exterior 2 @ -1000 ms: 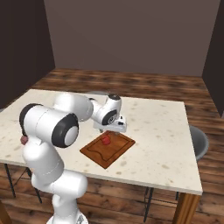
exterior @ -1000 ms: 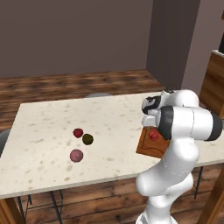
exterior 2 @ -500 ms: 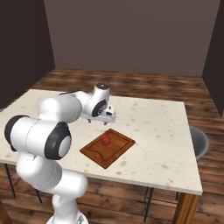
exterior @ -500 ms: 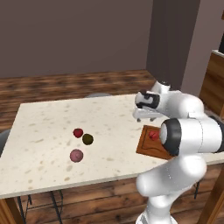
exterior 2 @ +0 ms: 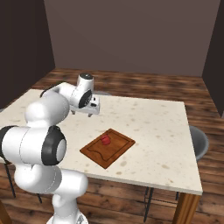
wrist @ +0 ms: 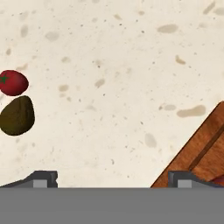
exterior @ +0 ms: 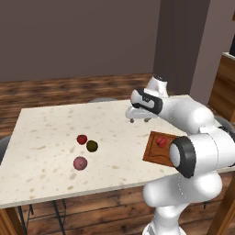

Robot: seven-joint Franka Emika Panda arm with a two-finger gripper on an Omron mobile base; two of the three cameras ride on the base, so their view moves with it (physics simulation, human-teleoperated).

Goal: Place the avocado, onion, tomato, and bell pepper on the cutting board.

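Board (wrist: pixel 205 144) cut off by frame edge | avocado (wrist: pixel 16 115) partly cropped | tool (wrist: pixel 111 179) released, empty

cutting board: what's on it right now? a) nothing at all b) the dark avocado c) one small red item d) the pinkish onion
c: one small red item sits on the cutting board, while the avocado and onion lie out on the table.
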